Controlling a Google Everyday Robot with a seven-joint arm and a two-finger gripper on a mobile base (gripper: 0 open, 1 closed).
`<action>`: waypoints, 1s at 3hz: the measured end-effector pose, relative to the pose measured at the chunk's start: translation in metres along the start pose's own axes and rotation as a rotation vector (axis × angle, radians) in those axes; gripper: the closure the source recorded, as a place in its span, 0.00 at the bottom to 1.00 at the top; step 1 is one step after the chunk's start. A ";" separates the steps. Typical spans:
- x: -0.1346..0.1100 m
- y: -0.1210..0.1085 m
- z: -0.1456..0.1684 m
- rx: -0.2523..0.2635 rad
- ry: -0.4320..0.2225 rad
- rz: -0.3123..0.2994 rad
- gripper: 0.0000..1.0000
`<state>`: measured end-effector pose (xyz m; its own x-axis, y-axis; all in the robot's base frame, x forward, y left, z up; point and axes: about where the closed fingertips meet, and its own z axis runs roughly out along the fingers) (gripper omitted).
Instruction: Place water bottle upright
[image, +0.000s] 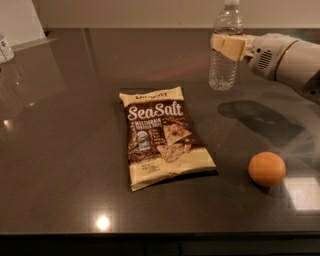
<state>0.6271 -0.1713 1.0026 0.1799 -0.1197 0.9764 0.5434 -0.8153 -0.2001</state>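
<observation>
Gripper (225, 46) clamps the water bottle (222, 72) upright behind the snack bag (165, 135); its base should sit flat on the table (75, 150) before a gentle, straight release.

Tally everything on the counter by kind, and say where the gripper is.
Bottles: 1, the water bottle, upright, with the gripper clamped on its upper half
Snack bags: 1, the SeaSalt bag, lying flat
Round orange fruit: 1
Small containers: 1, cut off at the left edge
Total: 4
</observation>
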 end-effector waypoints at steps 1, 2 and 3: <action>-0.006 0.004 -0.001 0.018 0.045 -0.024 1.00; -0.008 0.006 0.001 0.033 0.070 -0.060 1.00; -0.013 0.010 0.003 0.032 0.067 -0.083 1.00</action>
<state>0.6324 -0.1757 0.9872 0.0784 -0.0911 0.9928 0.5803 -0.8056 -0.1197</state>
